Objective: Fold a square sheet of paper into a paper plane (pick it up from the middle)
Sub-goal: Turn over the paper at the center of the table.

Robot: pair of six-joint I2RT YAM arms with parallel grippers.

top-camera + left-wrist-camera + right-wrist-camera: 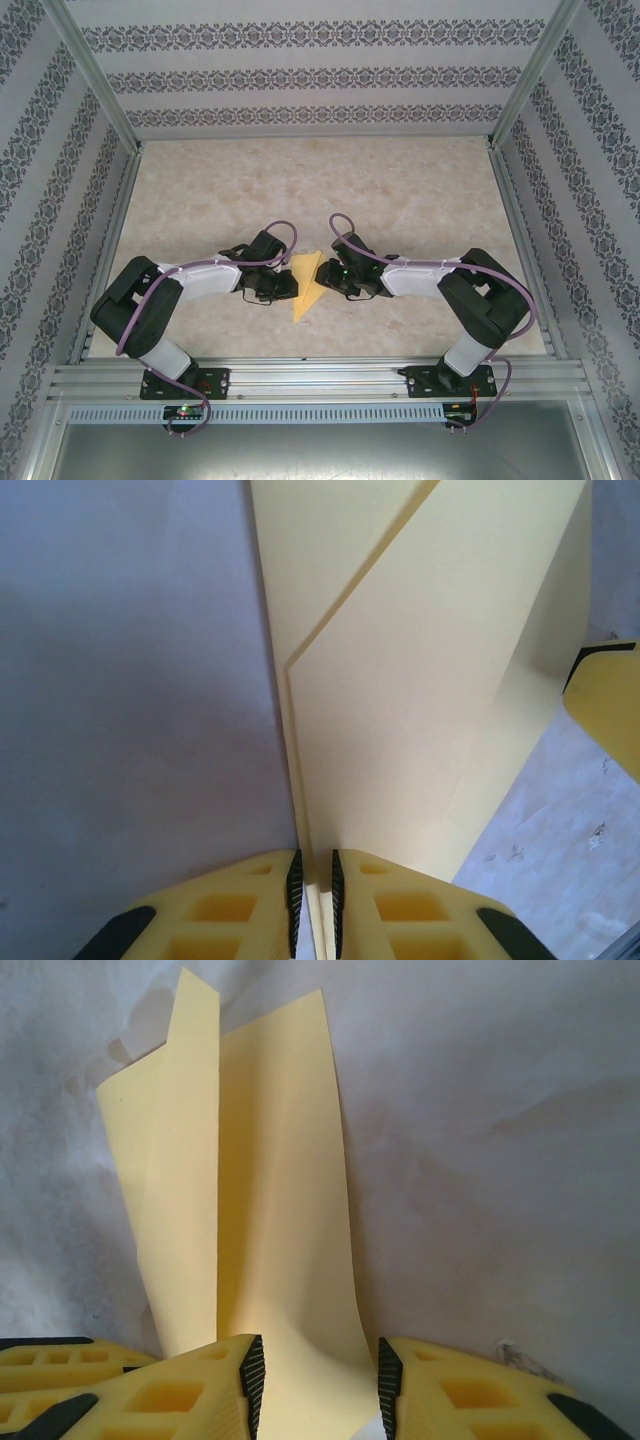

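Note:
The yellow square sheet of paper (305, 285) is folded into a pointed shape and sits between my two grippers at the middle of the table's near half. My left gripper (283, 285) meets it from the left. In the left wrist view its jaws (312, 900) stand a narrow slit apart, and the layered edge of the sheet (420, 680) fills the slit. My right gripper (328, 275) meets it from the right. Its jaws (318, 1385) stand wide apart, and a curved flap of the sheet (270, 1210) passes loosely between them.
The marbled table top (400, 200) stretches away behind the grippers, fenced by patterned walls and a metal frame (320, 375) at the near edge. A yellow finger of the right gripper (610, 700) shows beyond the sheet in the left wrist view.

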